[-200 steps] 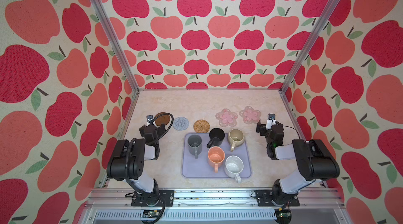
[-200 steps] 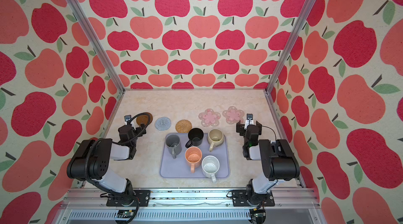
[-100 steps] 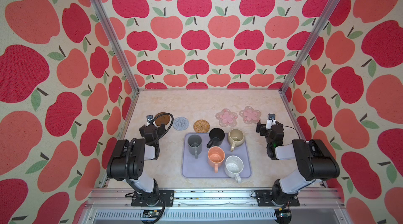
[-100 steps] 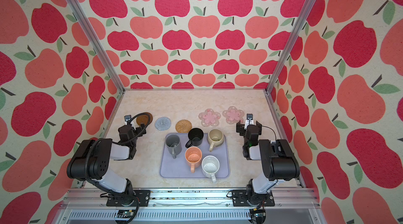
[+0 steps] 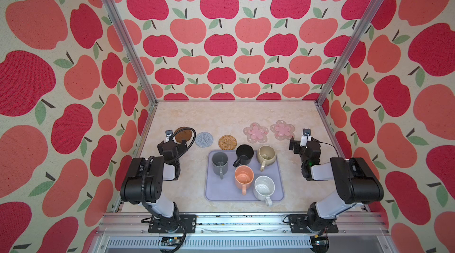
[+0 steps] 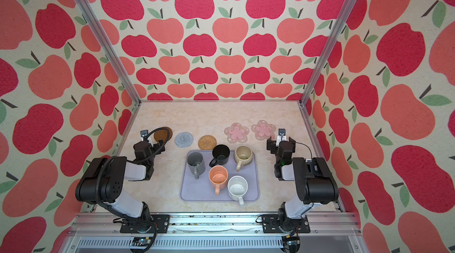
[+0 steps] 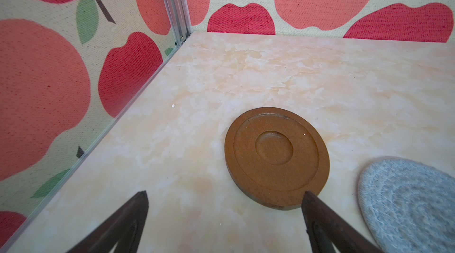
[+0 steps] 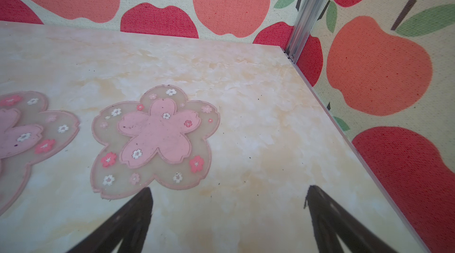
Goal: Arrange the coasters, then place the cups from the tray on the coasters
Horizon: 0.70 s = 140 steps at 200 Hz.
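- Marble-look tabletop (image 5: 221, 116): both pincers sit low over it, one near each side wall.
- Lavender tray (image 5: 216, 190): lies between the two pincers, nearer the robot's base than either; neither touches it.
- Left pincer (image 7: 225, 194): jaws spread wide, nothing between them.
- Right pincer (image 8: 229, 189): also wide apart and empty.
- Five cups stand upright on the tray: grey cup (image 5: 219, 163) nearest the left pincer, beige cup (image 5: 266, 154) nearest the right pincer, black cup (image 5: 244, 153), peach cup (image 5: 243, 176) and white cup (image 5: 264, 186) between.
- Coasters lie in a row beyond the tray:
  - brown disc (image 7: 275, 155) just ahead of the left pincer, contact unclear
  - grey crocheted coaster (image 7: 406, 202) beside it
  - rattan coaster (image 5: 227, 142) mid-row
  - inner flower coaster (image 8: 19, 128)
  - outer flower coaster (image 8: 155, 138) just ahead of the right pincer
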Tool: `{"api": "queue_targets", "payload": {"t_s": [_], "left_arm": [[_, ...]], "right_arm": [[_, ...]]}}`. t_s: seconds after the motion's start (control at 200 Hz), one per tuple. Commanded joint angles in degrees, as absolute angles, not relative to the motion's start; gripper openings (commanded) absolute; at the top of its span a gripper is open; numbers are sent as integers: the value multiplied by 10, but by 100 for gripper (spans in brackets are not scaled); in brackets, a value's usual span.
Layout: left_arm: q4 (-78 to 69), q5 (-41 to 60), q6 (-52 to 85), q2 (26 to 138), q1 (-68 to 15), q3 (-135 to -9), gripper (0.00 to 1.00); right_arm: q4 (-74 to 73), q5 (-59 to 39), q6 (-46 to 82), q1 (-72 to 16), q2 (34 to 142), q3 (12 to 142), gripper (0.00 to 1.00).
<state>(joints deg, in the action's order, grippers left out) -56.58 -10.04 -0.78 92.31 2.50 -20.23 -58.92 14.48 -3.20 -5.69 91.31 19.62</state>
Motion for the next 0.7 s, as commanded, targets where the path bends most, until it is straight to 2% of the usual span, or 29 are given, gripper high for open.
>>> {"api": "queue_targets", "payload": {"t_s": [0.0,0.235,0.455,0.695], "left_arm": [[-571,-88,3,927,30,-212,99],[-568,-69,-1,926,31,-213,99],[-547,-106,-3,891,20,-212,99],[-317,-126,-3,793,10,-306,99]], "right_arm": [[-581,136,-31,-54,913,206,99],[-585,138,-31,-55,912,204,99],[-604,166,-24,-56,908,194,99],[-593,160,-28,-57,855,175,99]]}}
